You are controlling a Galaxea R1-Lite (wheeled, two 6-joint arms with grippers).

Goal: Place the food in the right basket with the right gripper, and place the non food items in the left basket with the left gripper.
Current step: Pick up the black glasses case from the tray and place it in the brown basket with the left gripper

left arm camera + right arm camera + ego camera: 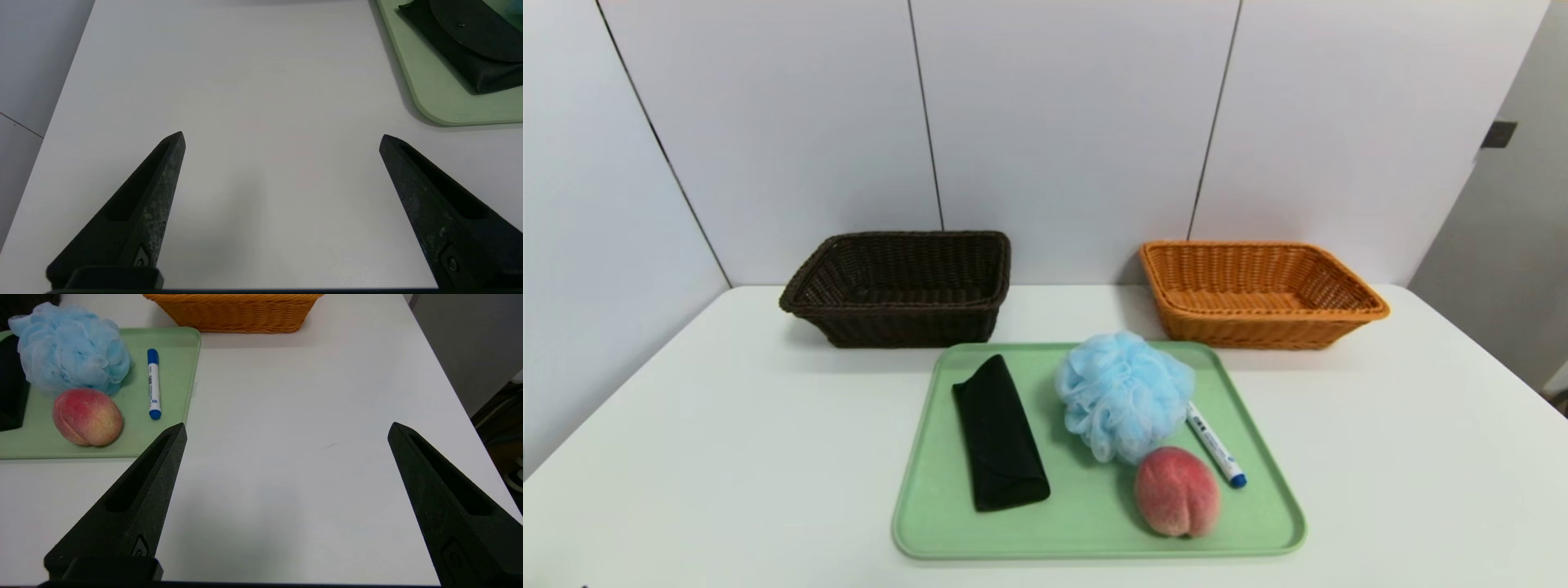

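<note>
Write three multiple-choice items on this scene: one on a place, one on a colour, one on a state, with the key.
1. Where is the peach?
A) In the orange wicker basket
B) On the tray
C) In the dark brown wicker basket

2. What colour are the marker's cap and end plug?
A) Red
B) Green
C) Blue

3. How is the right end effector?
A) Open and holding nothing
B) Shut on the bath pouf
C) Shut on the cloth

Key:
1 B: the peach rests on the green tray, in front of the bath pouf.
2 C: both ends of the white marker show blue.
3 A: the right end effector has its fingers wide apart over bare white table.
</note>
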